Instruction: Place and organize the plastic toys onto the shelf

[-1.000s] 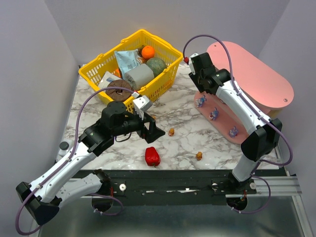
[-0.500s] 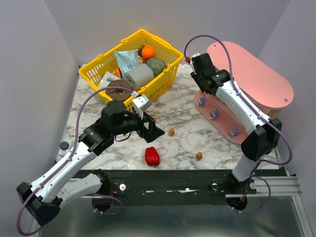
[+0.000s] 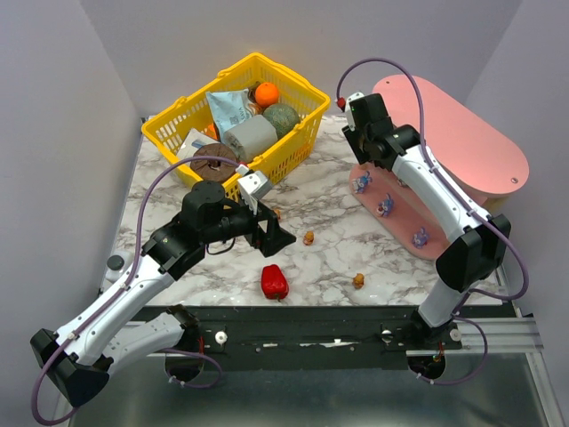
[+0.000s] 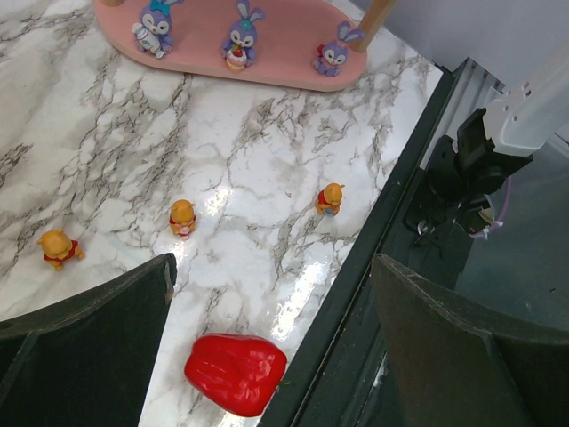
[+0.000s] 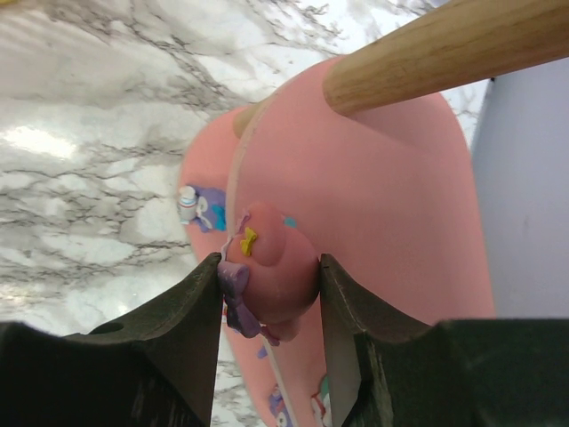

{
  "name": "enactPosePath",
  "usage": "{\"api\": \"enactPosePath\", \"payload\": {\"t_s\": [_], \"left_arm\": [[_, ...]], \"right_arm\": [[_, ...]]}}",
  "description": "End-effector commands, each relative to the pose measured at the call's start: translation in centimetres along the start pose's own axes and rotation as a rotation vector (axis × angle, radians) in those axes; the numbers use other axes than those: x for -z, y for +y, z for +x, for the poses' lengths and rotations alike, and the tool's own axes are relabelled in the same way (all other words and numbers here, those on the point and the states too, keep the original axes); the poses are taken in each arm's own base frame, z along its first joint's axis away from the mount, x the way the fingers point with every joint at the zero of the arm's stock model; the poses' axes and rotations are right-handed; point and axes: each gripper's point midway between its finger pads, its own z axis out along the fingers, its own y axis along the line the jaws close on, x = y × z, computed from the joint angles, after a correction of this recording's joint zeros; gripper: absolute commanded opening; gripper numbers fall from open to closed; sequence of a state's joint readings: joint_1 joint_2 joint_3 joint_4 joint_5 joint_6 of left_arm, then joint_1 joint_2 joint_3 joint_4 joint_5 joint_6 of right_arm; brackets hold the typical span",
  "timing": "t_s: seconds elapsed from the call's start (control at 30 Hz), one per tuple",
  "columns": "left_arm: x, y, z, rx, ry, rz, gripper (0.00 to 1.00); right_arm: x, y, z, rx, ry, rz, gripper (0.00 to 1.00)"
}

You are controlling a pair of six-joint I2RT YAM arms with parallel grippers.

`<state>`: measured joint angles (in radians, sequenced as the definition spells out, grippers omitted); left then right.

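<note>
Your count: 3 orange-brown toys (image 4: pixel 182 217) on the counter (image 3: pixel 329 258); 3 purple bunny toys (image 4: pixel 238 42) along the outer edge of the bottom board of the shelf (image 3: pixel 462 142); 1 pink toy (image 5: pixel 271 267); 1 red pepper (image 4: pixel 236 374) by the counter's near edge; 1 yellow basket (image 3: pixel 286 153), far-left corner.

Yellow mesh basket (image 3: pixel 284 147), red pepper (image 3: pixel 275 282), white marble table (image 3: pixel 329 258)

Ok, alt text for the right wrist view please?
The right gripper holds a pink toy with a yellow bow, the pink shelf behind it. A wooden post crosses the top right; a purple-blue toy stands on a lower board.
</note>
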<state>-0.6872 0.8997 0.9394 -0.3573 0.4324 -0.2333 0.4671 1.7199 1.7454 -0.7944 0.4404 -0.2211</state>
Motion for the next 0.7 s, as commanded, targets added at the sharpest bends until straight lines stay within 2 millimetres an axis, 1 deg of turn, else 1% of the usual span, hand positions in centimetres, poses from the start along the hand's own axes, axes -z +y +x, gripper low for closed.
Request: {"api": "enactPosePath", "payload": {"t_s": [0.0,0.13,0.27,0.4,0.53,0.67], "left_arm": [[-0.1,-0.3,0.0,0.006,-0.004,0.028,0.99],[0.0,-0.2,0.1,0.009,-0.004,0.025,0.99],[-0.1,-0.2,0.2,0.011,-0.001,0.029,0.99],[-0.1,-0.2,0.1,0.012,-0.001,0.029,0.99],[-0.1,-0.1,0.2,0.015,0.000,0.028,0.99],[-0.1,0.0,0.3,0.016,0.001,0.029,0.99]], "right_arm": [[0.8,-0.9,-0.9,-0.099,-0.043,-0.021,0.40],[0.3,-1.4,-0.3,-0.100,-0.023,0.012,0.41],[-0.2,-1.7,0.1,-0.091,-0.008,0.031,0.47],[-0.6,-1.4,0.5,-0.079,0.006,0.031,0.53],[-0.6,-1.6,0.5,-0.070,0.009,0.043,0.56],[-0.4,-2.0,0.0,-0.066,-0.015,0.051,0.59]]}}
